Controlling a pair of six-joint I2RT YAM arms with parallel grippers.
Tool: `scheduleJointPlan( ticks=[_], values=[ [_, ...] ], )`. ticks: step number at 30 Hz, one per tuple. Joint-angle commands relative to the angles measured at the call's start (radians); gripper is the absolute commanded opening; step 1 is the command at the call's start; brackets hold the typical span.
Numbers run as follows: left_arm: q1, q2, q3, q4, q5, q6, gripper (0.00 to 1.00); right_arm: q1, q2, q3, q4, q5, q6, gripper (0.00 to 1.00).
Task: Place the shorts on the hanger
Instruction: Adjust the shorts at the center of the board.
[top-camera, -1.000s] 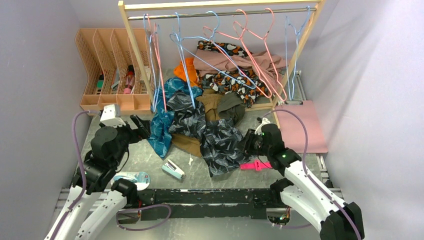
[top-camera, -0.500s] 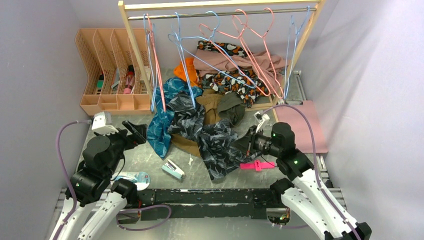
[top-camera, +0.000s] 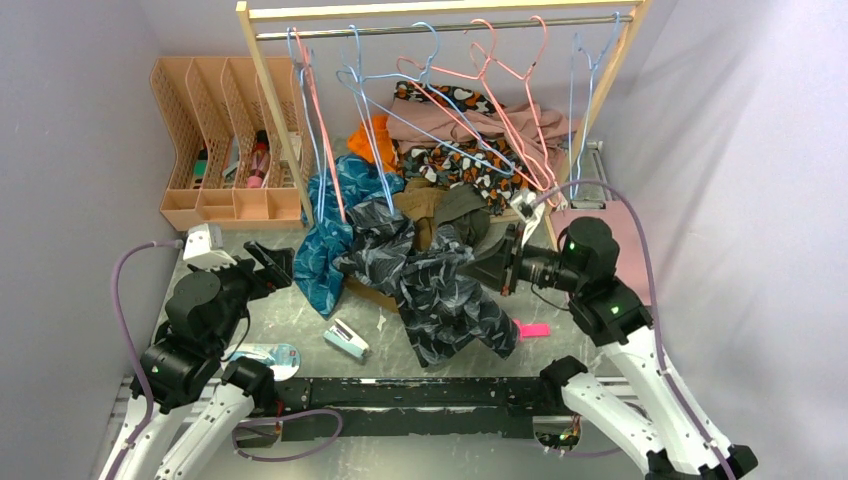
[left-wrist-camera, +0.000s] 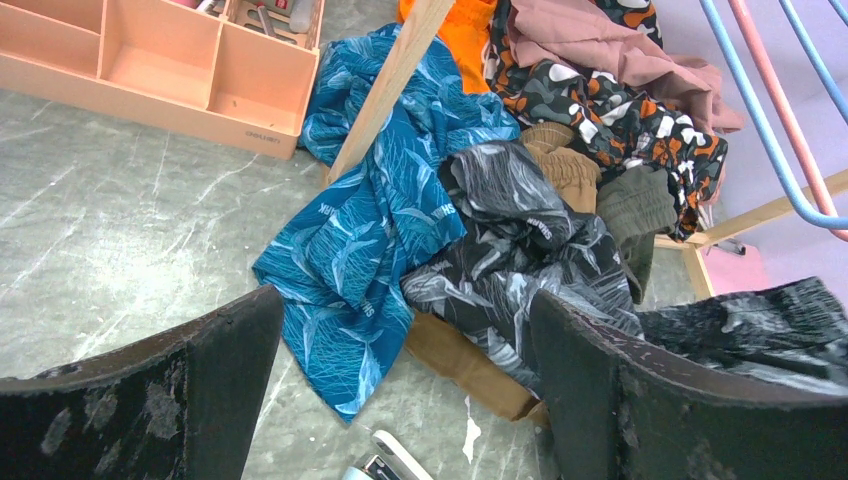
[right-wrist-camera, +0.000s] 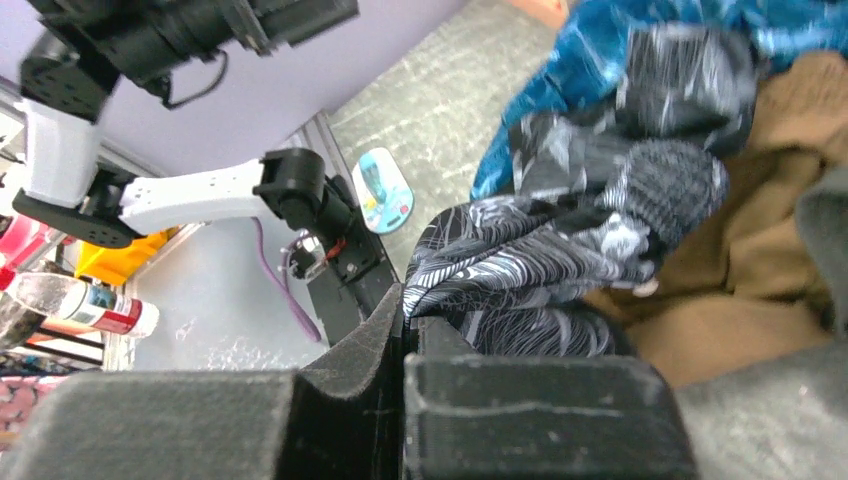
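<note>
**Right gripper clamped on the shorts, left gripper wide and empty**

Overhead view: the shorts (top-camera: 440, 290) lie at the middle of the table (top-camera: 290, 330), in front of the wooden rack (top-camera: 262, 95). Their right-hand edge is raised off the surface, and the rest drapes down to the table in a crumpled fold. On the left they overlap a teal-blue garment (top-camera: 322, 258); a brown garment (top-camera: 418, 203) lies just behind them. The right gripper (top-camera: 497, 268) has its fingers closed together on that raised edge. The right wrist view shows the printed fabric (right-wrist-camera: 560, 240) pinched between the two pads at the fingertips (right-wrist-camera: 403, 310). The left gripper (top-camera: 275, 262) hovers above the table left of the pile, jaws spread wide with nothing between them. Its wrist view looks between the fingers (left-wrist-camera: 405, 370) toward the shorts (left-wrist-camera: 520, 240). The hanger (top-camera: 352, 75), light-blue wire, hangs on the rail (top-camera: 450, 25) among others like it and several pink ones, apart from both grippers.
</note>
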Motion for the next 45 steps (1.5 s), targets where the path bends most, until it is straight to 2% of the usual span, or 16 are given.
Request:
scheduleJointPlan(
  ticks=[1, 4, 7, 12, 15, 19, 21, 24, 25, 31, 42, 44, 45],
  values=[
    [-0.005, -0.001, -0.003, 0.005, -0.008, -0.003, 0.97, 0.010, 0.078, 0.192, 0.014, -0.084, -0.065, 0.00],
    [-0.005, 0.005, 0.002, 0.000, -0.014, -0.005, 0.97, 0.012, 0.128, 0.330, 0.009, -0.131, -0.072, 0.00],
    [-0.005, -0.001, 0.001, 0.001, -0.016, -0.007, 0.97, 0.018, 0.137, 0.355, 0.011, -0.180, -0.060, 0.00],
    [-0.005, -0.012, -0.004, 0.006, -0.012, -0.004, 0.97, 0.018, 0.070, 0.181, -0.045, -0.160, -0.066, 0.00],
    [-0.005, -0.006, -0.006, 0.011, -0.005, -0.002, 0.97, 0.018, 0.030, 0.018, -0.051, -0.147, 0.008, 0.01],
    [-0.004, 0.013, -0.006, 0.014, 0.008, 0.001, 0.97, 0.018, 0.051, -0.041, -0.170, -0.154, 0.018, 0.35],
    [-0.005, 0.020, -0.005, 0.015, 0.013, 0.002, 0.97, 0.018, 0.061, -0.035, -0.246, -0.109, -0.004, 0.53],
    [-0.005, 0.025, -0.004, 0.014, 0.016, 0.001, 0.97, 0.018, 0.068, 0.010, -0.347, -0.007, -0.052, 0.70],
    [-0.004, 0.025, -0.004, 0.016, 0.017, 0.002, 0.97, 0.018, 0.072, 0.029, -0.356, 0.033, -0.057, 0.71],
    [-0.005, 0.025, -0.007, 0.020, 0.027, 0.005, 0.97, 0.017, 0.123, 0.026, -0.293, 0.227, -0.012, 0.72],
    [-0.005, 0.041, -0.010, 0.027, 0.046, 0.011, 0.97, 0.249, 0.227, -0.099, -0.173, 0.784, 0.235, 0.73],
    [-0.004, 0.051, -0.006, 0.024, 0.049, 0.010, 0.97, 0.268, 0.247, -0.115, -0.148, 0.809, 0.260, 0.68],
    [-0.005, 0.055, -0.006, 0.024, 0.052, 0.010, 0.97, 0.279, 0.260, -0.117, -0.143, 0.809, 0.260, 0.62]
  ],
)
